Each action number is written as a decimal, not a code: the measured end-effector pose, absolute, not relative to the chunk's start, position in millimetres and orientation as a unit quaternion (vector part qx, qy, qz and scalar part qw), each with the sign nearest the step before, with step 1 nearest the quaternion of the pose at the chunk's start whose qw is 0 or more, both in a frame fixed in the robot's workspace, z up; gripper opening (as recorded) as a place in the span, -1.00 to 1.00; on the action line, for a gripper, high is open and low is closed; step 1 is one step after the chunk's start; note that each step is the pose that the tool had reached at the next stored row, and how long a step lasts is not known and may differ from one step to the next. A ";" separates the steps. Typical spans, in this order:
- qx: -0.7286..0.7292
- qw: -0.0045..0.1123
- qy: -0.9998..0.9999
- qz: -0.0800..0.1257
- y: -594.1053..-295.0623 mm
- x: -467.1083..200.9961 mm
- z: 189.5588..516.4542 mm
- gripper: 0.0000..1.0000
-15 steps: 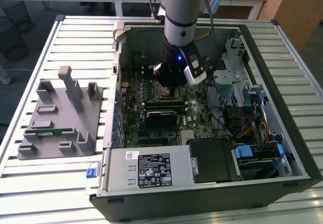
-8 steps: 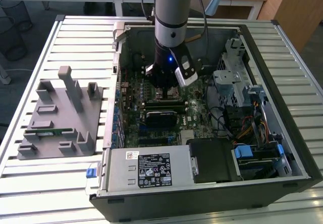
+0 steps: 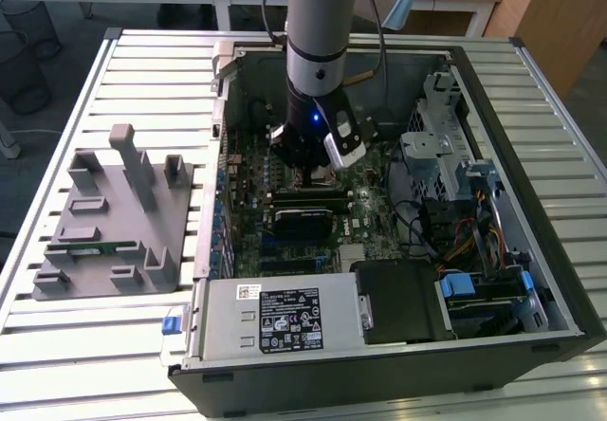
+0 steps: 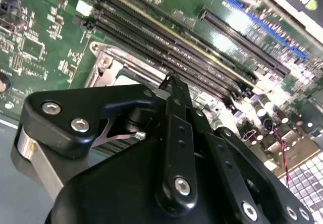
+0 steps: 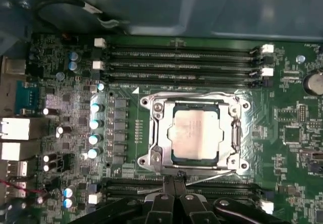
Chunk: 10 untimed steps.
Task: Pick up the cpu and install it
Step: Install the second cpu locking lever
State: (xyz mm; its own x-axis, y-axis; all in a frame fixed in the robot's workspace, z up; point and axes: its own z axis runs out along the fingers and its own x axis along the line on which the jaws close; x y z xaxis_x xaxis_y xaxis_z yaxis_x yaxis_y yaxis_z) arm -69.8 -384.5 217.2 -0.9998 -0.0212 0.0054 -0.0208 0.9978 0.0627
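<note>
The cpu, a silvery square chip with a pale rim, lies flat inside the metal-framed socket on the green motherboard. My gripper hangs just off the socket's edge, on the side by a bank of memory slots, with its black fingers pressed together and nothing between them. In the second wrist view the gripper points down beside a corner of the socket. In the exterior view the gripper is lowered deep into the open computer case.
Long memory slots run along two sides of the socket. A grey fixture with a green memory stick stands on the slatted table at the exterior view's left. Drive cages and cables crowd the case's right.
</note>
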 end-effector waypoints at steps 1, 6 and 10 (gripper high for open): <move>0.010 0.003 -0.999 -0.034 -384.5 -70.0 217.2 -0.79; 0.010 0.003 -0.999 -0.037 -386.5 -74.0 216.0 -0.79; 0.010 0.003 -0.999 -0.037 -389.9 -78.2 215.8 -0.79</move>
